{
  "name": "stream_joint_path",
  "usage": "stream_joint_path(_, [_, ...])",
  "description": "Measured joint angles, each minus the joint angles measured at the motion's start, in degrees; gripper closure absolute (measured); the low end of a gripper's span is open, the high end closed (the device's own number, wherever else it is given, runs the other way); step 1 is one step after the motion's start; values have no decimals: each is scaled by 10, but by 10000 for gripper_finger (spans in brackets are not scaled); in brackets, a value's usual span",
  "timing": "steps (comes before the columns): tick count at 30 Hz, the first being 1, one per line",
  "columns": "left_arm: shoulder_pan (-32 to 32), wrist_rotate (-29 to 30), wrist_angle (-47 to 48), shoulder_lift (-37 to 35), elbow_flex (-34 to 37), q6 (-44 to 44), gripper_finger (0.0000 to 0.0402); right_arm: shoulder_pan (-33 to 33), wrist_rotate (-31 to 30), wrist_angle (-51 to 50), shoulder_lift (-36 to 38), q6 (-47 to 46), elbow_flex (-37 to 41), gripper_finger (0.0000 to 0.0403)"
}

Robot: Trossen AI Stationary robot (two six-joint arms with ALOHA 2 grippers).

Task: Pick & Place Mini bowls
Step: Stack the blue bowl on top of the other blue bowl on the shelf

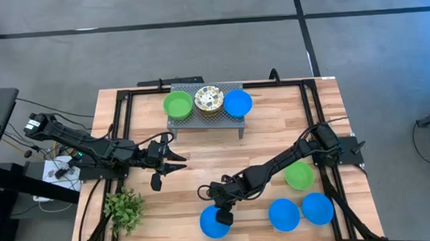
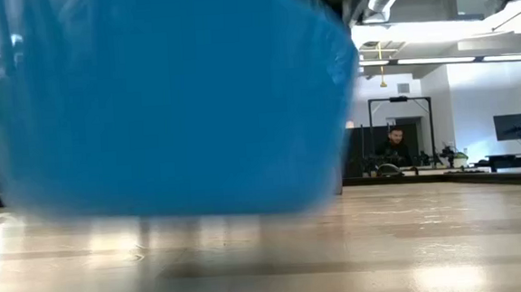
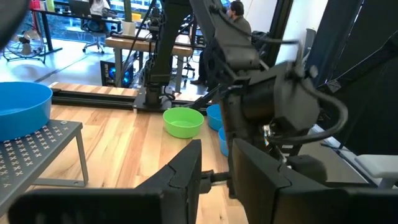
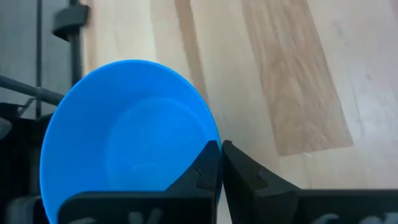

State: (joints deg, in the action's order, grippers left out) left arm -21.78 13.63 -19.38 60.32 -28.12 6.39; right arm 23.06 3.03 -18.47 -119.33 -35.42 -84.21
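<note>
The low view is almost filled by 1 blue bowl [image 2: 162,98], mouth up; its rim is pinched by the closed right gripper [image 4: 219,165]. The left gripper [image 1: 174,158] is seen part-open, empty.

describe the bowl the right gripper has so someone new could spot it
On the light wooden table, look along the near edge. Three plain bright blue round bowls sit there; it is the lone blue bowl nearest the small leafy green plant, with the right gripper shut on its rim.
</note>
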Motion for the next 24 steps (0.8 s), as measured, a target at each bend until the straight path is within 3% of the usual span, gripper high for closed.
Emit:
stream_joint_path(16, [0, 0, 0, 0, 0, 0, 311, -15, -42, -293, 1, 104, -187, 402])
stream_joint_path(24, [0, 0, 0, 0, 0, 0, 311, -17, -166, -420, 73, 117, -208, 402])
